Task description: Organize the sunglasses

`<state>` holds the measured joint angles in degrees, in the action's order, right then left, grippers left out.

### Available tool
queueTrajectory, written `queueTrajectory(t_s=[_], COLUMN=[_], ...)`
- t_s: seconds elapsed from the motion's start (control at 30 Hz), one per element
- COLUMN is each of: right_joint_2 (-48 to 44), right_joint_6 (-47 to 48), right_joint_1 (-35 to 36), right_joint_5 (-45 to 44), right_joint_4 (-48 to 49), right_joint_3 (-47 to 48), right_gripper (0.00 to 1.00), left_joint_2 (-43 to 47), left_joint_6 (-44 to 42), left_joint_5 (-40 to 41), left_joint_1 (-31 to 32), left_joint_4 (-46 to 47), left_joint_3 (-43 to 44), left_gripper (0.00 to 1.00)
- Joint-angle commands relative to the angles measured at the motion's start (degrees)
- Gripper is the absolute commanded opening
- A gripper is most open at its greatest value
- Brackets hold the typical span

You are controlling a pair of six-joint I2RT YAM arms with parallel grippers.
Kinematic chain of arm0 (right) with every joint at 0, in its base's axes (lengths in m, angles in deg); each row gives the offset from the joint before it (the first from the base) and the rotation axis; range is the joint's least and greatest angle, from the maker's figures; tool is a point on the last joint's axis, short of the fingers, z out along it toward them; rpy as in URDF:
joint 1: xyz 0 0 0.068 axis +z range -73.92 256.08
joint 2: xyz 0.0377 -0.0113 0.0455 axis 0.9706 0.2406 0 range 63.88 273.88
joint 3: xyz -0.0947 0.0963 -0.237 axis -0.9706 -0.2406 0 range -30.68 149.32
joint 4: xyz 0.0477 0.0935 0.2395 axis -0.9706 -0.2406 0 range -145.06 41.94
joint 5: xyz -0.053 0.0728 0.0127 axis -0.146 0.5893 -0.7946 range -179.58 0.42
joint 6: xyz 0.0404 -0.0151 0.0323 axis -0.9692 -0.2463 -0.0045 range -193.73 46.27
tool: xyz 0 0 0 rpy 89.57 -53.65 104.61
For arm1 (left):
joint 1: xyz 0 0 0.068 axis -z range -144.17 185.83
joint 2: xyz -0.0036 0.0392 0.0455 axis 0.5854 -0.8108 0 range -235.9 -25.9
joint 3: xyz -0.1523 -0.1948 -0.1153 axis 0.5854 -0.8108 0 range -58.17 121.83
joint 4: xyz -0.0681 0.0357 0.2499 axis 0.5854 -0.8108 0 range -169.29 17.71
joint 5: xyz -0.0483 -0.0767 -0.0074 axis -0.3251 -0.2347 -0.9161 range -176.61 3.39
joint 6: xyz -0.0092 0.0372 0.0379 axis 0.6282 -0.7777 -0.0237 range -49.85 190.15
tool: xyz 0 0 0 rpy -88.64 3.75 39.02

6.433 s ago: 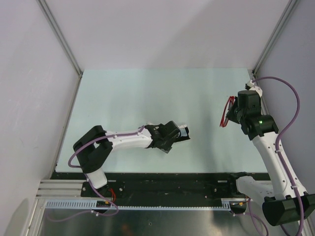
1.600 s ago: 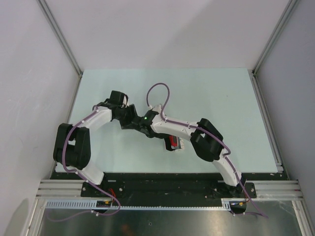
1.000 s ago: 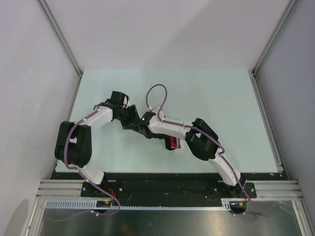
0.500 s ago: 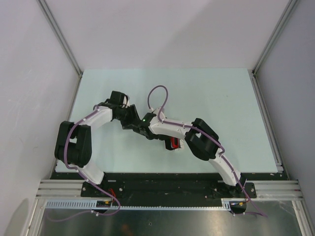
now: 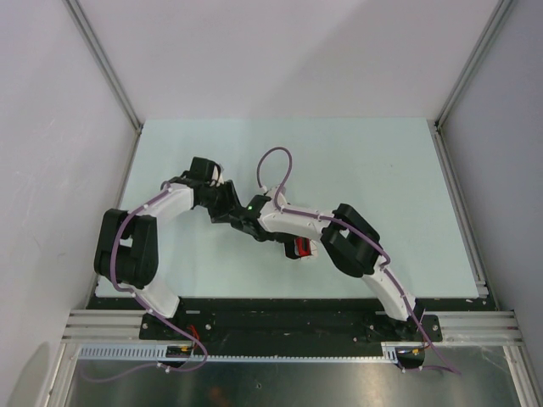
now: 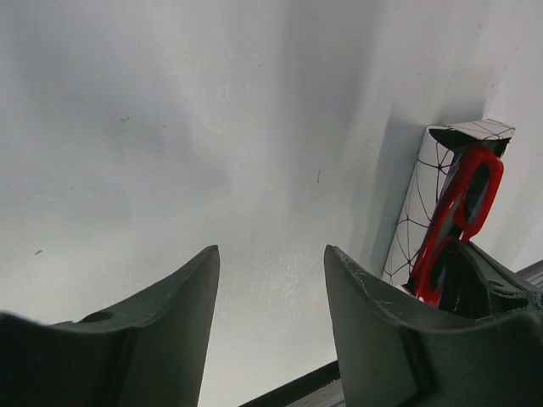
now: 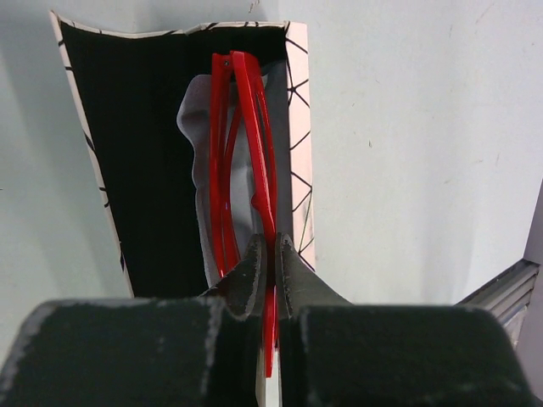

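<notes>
Sunglasses (image 7: 242,161) were folded flat and pinched edge-on in the right jaws, which were closed tight on the red frame near its middle. My read: folded and edge-on so they'd slide lengthways into the case (image 7: 144,170). It lay open on the table (image 7: 407,127), dark lining up. Glasses sat over the open slot, partly down in it, above a pale cloth (image 7: 193,127) tucked against the lining. Couldn't tell if they'd bottomed out. Left jaws were spread wide, holding nothing, low over bare table near the case, probably placed to steady or close it. No brand, label or text was readable anywhere. The case carried only a thin black line pattern.
</notes>
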<state>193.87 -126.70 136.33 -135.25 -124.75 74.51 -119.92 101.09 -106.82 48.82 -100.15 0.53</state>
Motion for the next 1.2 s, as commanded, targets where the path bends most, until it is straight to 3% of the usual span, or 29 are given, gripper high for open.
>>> queueTrajectory(t_s=[0.0, 1.17], right_joint_2=[-3.78, 0.17], right_joint_6=[-2.05, -1.43], right_joint_1=[-0.13, -0.75], right_joint_5=[-2.23, -4.69], right_joint_4=[-10.24, -10.15], right_joint_3=[0.81, -2.97], right_gripper=[0.00, 0.00], left_joint_2=[0.59, 0.24], left_joint_6=[-0.97, -0.97], left_joint_5=[-1.50, -2.38], left_joint_1=[-0.43, -0.43], left_joint_4=[1.23, 1.67], left_joint_3=[-0.69, -0.78], left_gripper=[0.57, 0.57])
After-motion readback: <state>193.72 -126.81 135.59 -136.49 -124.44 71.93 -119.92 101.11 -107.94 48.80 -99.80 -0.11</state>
